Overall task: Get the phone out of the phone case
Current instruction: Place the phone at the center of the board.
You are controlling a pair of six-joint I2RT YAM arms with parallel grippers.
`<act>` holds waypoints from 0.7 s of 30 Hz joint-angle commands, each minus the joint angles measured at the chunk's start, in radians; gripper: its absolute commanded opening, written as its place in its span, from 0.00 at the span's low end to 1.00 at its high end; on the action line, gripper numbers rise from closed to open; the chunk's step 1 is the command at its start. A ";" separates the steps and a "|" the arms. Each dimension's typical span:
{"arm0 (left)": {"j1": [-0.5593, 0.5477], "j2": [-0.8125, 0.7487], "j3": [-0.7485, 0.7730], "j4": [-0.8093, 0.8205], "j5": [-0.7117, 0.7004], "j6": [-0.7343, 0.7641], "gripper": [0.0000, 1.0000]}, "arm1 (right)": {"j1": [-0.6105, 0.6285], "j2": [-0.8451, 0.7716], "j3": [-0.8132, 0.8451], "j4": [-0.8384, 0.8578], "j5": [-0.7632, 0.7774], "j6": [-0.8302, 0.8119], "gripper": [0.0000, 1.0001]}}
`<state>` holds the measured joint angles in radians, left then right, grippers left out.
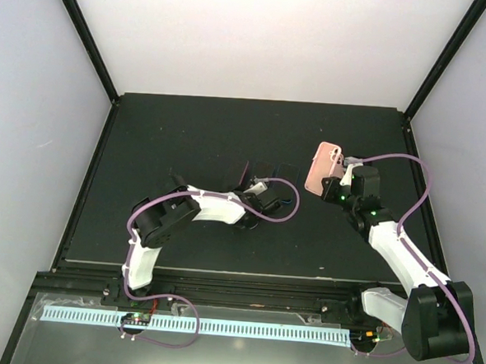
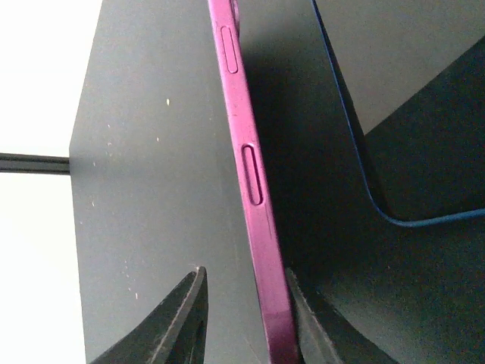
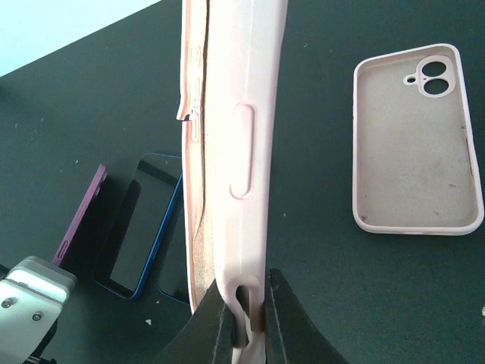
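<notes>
My right gripper [image 3: 246, 280] is shut on the bottom edge of a pink phone case [image 3: 227, 152], holding it upright above the mat [image 1: 322, 169]. Its tan lining shows along the open side and no phone shows inside. The purple phone [image 2: 254, 227] stands on its long edge between the fingers of my left gripper [image 2: 245, 271]. The right finger [image 2: 311, 326] lies against the phone and the left finger [image 2: 182, 318] stands apart from it, so the jaws are open. In the right wrist view the purple phone [image 3: 79, 216] tilts beside a blue phone [image 3: 140, 227].
The blue phone lies flat, screen up, right next to the purple one, its rim [image 2: 364, 182] close to my left fingers. A second pink case [image 3: 413, 144] lies open side up on the black mat [image 1: 187, 146]. Black frame posts stand at the mat's far corners.
</notes>
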<state>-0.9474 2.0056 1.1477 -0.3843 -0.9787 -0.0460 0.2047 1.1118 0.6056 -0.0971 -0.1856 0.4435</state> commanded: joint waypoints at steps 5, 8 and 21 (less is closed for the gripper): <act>0.014 0.006 0.044 -0.074 0.025 -0.036 0.37 | -0.010 0.000 0.028 0.028 0.004 -0.015 0.01; 0.016 -0.012 0.048 -0.100 0.033 -0.068 0.49 | -0.011 0.002 0.032 0.027 0.017 -0.028 0.01; 0.025 -0.307 -0.110 -0.076 0.251 -0.181 0.69 | -0.011 0.027 0.177 -0.146 0.094 -0.267 0.01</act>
<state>-0.9291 1.7943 1.0893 -0.4747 -0.8074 -0.1783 0.2005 1.1427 0.7391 -0.1955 -0.1410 0.3065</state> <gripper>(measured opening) 0.685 0.077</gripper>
